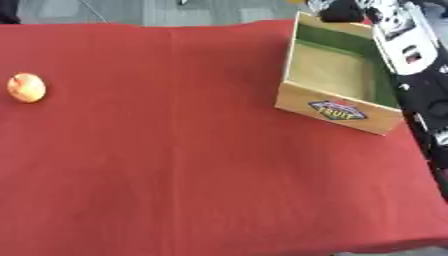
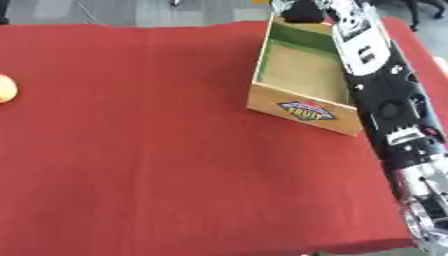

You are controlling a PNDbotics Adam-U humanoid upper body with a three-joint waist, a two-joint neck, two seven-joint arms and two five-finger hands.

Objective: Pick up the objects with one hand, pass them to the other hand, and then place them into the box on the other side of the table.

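A: What is seen on the tabletop (image 1: 201, 165)?

B: A red cloth (image 2: 175, 125) is spread over it. A small round fruit (image 1: 26, 88), yellow with an orange-red blush, is found near the left edge, well apart from everything else.

A: And the box?

B: A wooden box (image 1: 337, 111) with green inner walls is set at the far right of the tabletop, turned slightly askew. A colourful label (image 2: 306, 110) is carried on its near side. Nothing can be made out inside it; only its pale floor is shown.

A: Where is the right arm?

B: The right arm (image 2: 389, 100) is stretched along the right side of the box, from the lower right corner up to the far edge. The right robot hand (image 2: 302, 10) is placed at the far end of the box, over its back rim. Only a dark shape is shown there, so it cannot be told whether the fingers are apart, together, or closed on something.

A: Is the left robot hand shown?

B: It is seen in neither view.

A: Is the fruit touched by anything?

B: No. It is left alone on the cloth, on the side opposite the box.
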